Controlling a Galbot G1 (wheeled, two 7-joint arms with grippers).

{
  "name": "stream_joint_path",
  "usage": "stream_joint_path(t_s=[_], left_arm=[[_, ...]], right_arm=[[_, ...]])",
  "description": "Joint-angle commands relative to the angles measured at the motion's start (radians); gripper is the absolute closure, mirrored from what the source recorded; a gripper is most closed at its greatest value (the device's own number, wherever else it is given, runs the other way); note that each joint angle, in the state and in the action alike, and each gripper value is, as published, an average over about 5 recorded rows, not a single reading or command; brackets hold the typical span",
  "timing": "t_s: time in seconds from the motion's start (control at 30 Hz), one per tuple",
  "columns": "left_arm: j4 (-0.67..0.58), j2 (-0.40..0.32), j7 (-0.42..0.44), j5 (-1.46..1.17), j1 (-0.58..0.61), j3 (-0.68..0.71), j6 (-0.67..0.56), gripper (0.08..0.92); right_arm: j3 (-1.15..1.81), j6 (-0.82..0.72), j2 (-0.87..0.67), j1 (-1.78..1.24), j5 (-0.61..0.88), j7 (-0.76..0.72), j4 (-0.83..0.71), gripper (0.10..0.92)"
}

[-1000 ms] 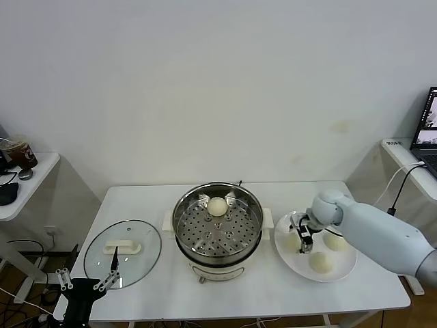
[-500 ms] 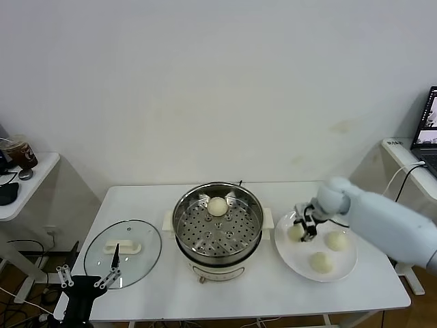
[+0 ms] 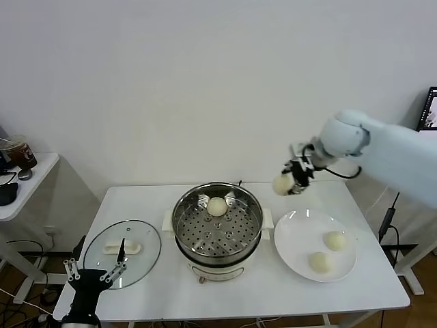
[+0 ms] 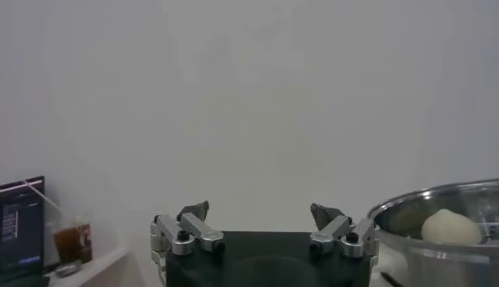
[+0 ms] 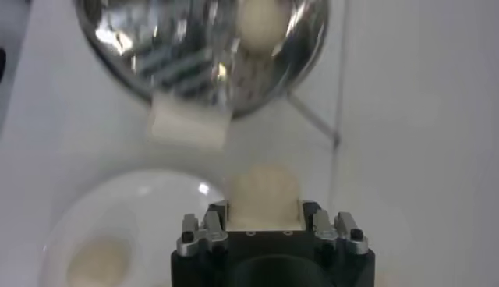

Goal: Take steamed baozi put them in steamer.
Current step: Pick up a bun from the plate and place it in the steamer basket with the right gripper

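One smooth round baozi clamped in right tool, beside shiny steamer.

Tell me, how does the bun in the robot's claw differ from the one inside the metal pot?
The held baozi hangs in the air, clamped by the right gripper above the table; the baozi in the steamer rests on the perforated tray. The held one is beside the steamer, outside it. Both are round and cream-white.

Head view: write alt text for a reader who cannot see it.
The right gripper holds a steamed baozi in the air between the steamer, which contains one bun, and a white plate with two more.
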Motion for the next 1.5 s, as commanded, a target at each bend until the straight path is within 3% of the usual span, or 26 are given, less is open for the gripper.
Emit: stream_joint_path(t_s=[0.03, 0.3, 1.03, 1.2, 1.37, 1.5], left_arm=[[0.01, -0.005, -0.001, 0.005, -0.013, 0.003, 0.001, 0.177], [0.023, -0.013, -0.002, 0.012, -0.016, -0.014, -0.001, 0.177], [0.029, -0.014, -0.005, 0.016, -0.007, -0.022, -0.011, 0.177], [0.026, -0.013, -0.005, 0.016, -0.008, -0.02, -0.011, 0.177], [0.017, -0.01, -0.003, 0.016, -0.019, -0.009, -0.006, 0.177], [0.019, -0.003, -0.003, 0.015, -0.027, 0.0, -0.005, 0.177]], right_arm=[[-0.136, -0.237, 0.367, 0.051, 0.288, 0.191, 0.017, 0.45], [-0.114, -0.238, 0.516, -0.092, 0.247, 0.231, -0.121, 0.454], [-0.078, -0.236, 0.626, -0.238, 0.211, 0.24, -0.297, 0.448], [-0.059, -0.236, 0.576, -0.201, 0.201, 0.203, -0.262, 0.422], [-0.029, -0.217, 0.444, -0.079, 0.176, 0.08, -0.167, 0.288], [-0.025, -0.158, 0.239, 0.029, 0.129, -0.052, -0.033, 0.217]])
